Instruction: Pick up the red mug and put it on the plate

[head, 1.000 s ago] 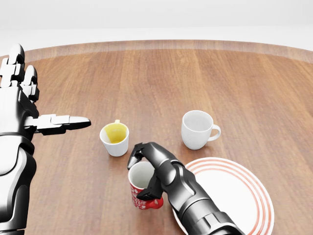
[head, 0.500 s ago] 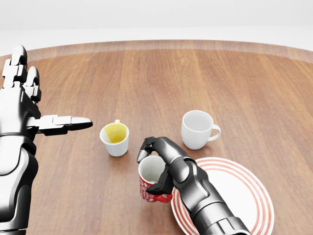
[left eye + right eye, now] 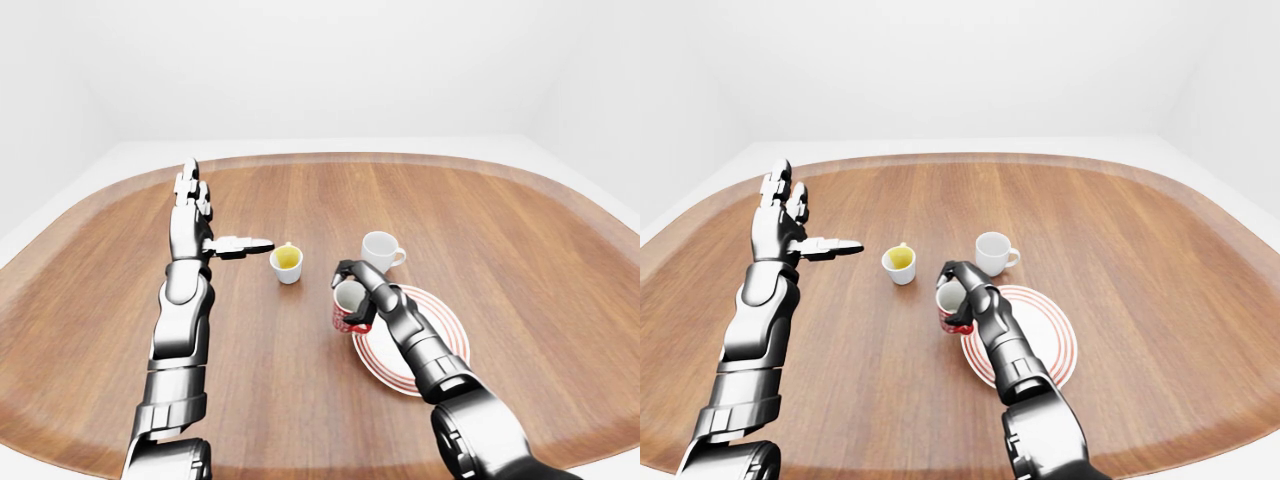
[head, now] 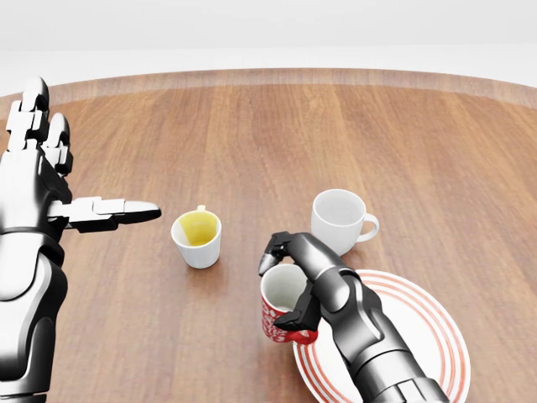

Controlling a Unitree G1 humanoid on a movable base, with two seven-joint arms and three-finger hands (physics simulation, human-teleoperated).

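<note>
The red mug (image 4: 280,312) with a white inside is held in my right hand (image 4: 289,281), whose fingers close round its rim and handle side. It hangs at the left rim of the white plate with red rings (image 4: 419,336), at the bottom right of the head view. The plate's middle and lower part is hidden by my right forearm. My left hand (image 4: 50,180) is open, fingers spread and thumb pointing right, at the left of the view, far from the mug.
A small white cup with a yellow inside (image 4: 198,237) stands left of the mug. A plain white mug (image 4: 340,221) stands just above the plate. All sit on a large round wooden table (image 4: 277,134) with its far edge near the top.
My right hand has carried the red mug to the right, from beside the plate to its left rim. The left hand has barely moved.
</note>
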